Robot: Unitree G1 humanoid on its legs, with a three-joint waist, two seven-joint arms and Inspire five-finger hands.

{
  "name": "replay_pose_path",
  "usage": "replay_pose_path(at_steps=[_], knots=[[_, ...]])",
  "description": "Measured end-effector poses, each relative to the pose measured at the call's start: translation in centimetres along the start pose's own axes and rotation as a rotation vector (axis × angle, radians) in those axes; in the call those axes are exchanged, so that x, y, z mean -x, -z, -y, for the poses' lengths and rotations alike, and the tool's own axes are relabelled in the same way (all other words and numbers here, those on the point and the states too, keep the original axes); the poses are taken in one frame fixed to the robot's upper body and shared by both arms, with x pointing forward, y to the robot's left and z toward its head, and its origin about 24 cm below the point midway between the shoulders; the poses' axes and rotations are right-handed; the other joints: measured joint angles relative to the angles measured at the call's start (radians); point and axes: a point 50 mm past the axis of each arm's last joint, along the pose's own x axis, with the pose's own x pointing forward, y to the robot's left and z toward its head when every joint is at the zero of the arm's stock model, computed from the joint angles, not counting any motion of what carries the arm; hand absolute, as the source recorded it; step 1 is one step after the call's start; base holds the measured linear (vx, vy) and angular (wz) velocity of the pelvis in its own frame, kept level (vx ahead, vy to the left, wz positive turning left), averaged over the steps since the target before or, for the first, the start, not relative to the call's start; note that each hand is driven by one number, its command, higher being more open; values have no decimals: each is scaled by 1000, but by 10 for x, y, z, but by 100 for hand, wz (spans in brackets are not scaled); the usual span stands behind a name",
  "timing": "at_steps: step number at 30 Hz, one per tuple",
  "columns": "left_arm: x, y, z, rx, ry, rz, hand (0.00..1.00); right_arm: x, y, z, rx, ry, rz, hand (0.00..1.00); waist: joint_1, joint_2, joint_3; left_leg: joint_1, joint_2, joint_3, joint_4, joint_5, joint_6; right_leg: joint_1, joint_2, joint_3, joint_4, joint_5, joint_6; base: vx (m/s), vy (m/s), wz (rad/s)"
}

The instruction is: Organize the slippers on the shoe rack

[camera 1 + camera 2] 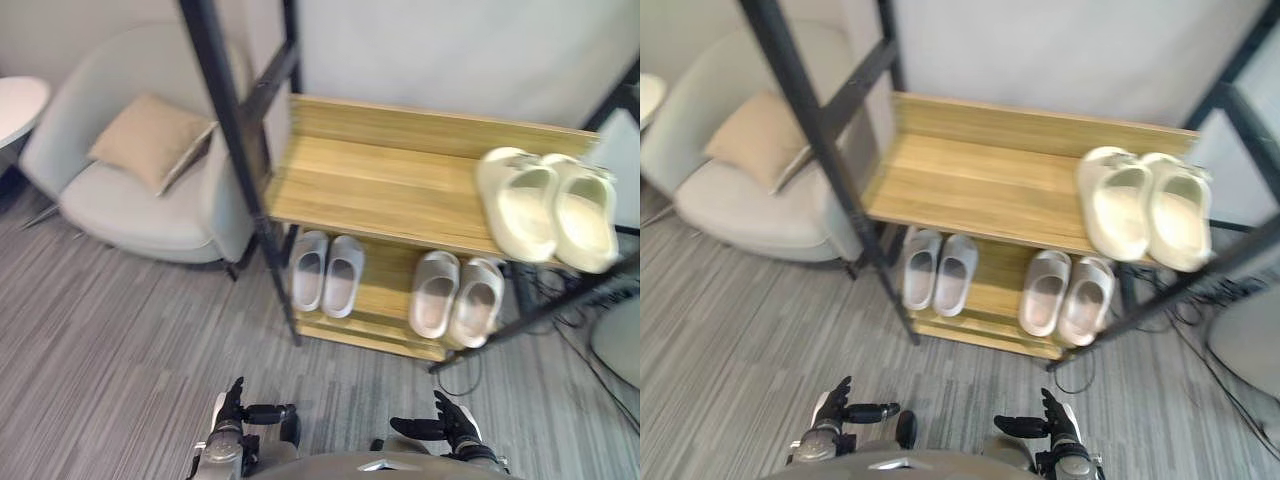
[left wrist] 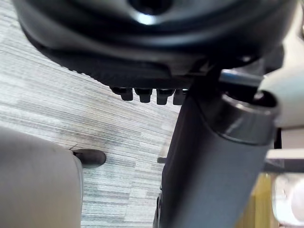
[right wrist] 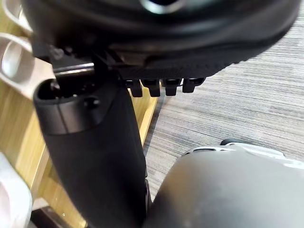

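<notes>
Cream slippers [image 1: 545,210] paired on shoe rack [image 1: 370,180] top shelf. Left robot hand [image 1: 232,408], right robot hand [image 1: 452,424]: spread, empty.

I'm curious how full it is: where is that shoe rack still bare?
Top shelf: bare from the left post to the cream slippers at its right end. Lower shelf: crowded, two grey pairs with a narrow gap between.

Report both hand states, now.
Left hand: open, holding nothing.
Right hand: open, holding nothing.
</notes>
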Motion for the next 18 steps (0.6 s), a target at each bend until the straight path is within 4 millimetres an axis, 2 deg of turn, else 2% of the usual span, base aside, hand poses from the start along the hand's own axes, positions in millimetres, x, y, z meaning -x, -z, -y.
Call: replay_pose_path(at_steps=[1,3,4,7,8,9,10,11,12,13,15,16,18], knots=[[0,0,-1,0,-10,-1,100,-1,-3,-1,-1,-3,8,100,11,-6,-2,-15,-15,-38,-5,13,-6,6,-3,30,-4,-27,2,4,-57,89],[-1,-2,-2,4,-24,5,100,-4,-14,-7,-11,-14,38,100,29,-17,3,-41,-27,-80,-10,40,-17,27,-7,14,-59,-59,6,-19,-127,91],[-3,-7,-3,-1,-34,15,100,-9,-31,-13,-20,-24,82,100,31,5,18,-74,-16,-125,-11,61,-35,36,14,-31,-107,-56,6,-45,-170,85],[-3,-8,4,1,-24,12,100,-12,-47,-21,-28,-44,127,100,40,34,32,-93,6,-166,-22,78,-53,38,38,-70,-116,-51,-4,-78,-172,52],[-3,-9,9,31,-15,11,100,-13,-53,-28,-38,-60,145,100,53,45,38,-101,19,-157,-43,95,-52,42,52,-102,-117,-50,-15,-44,-167,73],[-3,-10,14,28,-1,15,100,-12,-56,-31,-52,-61,155,100,50,58,43,-113,34,-55,-40,55,32,62,62,-147,-135,-44,-24,-29,-118,96],[-4,-13,14,24,4,27,100,-13,-58,-33,-61,-62,157,100,37,40,50,-129,46,42,-32,-4,76,71,53,-182,-158,-33,-34,-1,-67,120],[-6,-21,14,21,4,54,100,-12,-58,-37,-72,-65,157,100,22,19,58,-174,51,165,48,-28,72,75,26,-225,-171,-27,-36,11,-28,133],[-8,-30,16,17,12,75,100,-13,-58,-36,-81,-58,154,100,18,13,63,-228,61,301,199,-43,57,73,9,-272,-170,-28,-37,56,4,125],[-8,-31,18,19,16,80,100,-12,-53,-32,-76,-49,137,100,18,14,63,-238,69,371,311,-46,57,81,7,-301,-170,-30,-40,46,2,97],[-7,-30,20,19,18,76,100,-12,-49,-29,-79,-40,126,100,15,19,64,-229,79,446,357,-105,67,99,13,-331,-170,-33,-39,130,62,78],[-8,-32,19,2,19,88,100,-12,-46,-26,-109,-23,113,100,12,11,69,-215,60,489,311,-108,82,119,11,-371,-174,-36,-36,162,87,98],[-9,-35,17,-3,17,101,100,-12,-46,-29,-128,-26,109,100,11,-4,76,-194,40,484,264,-108,81,133,2,-391,-182,-42,-26,91,61,75]])
